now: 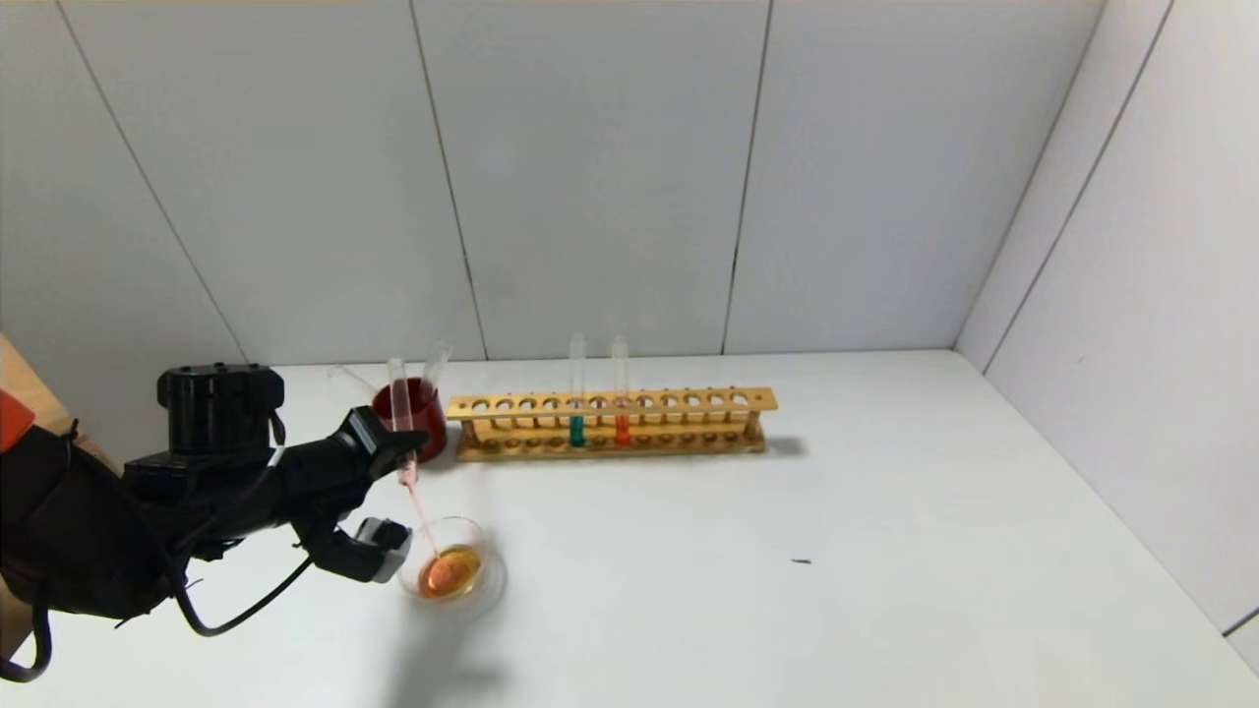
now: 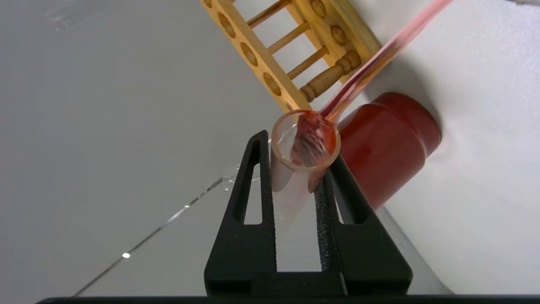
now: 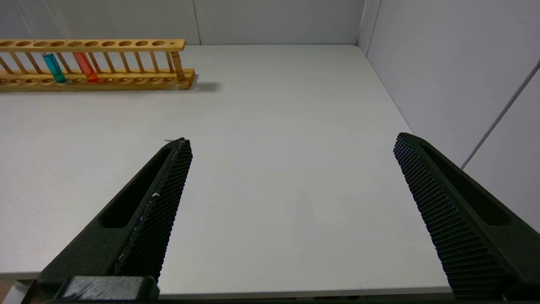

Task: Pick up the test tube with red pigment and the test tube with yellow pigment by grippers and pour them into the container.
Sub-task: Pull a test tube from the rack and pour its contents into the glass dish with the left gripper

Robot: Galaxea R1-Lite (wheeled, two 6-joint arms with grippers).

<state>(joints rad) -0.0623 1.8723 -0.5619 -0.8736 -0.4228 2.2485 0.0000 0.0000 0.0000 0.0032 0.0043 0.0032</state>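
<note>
Above the container (image 1: 450, 570), the left gripper (image 1: 393, 444) clamps the test tube with red pigment (image 1: 401, 423), tilted and pouring; right gripper (image 3: 291, 169) idles, fingers spread wide.

bright even light; soft shadows; pouring stream blurred

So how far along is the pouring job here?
Done: the container already holds orange-yellow liquid, and an emptied tube leans in the red cup. In hand: the left gripper tips the test tube with red pigment, streaming into the container. Left: finishing this pour.
</note>
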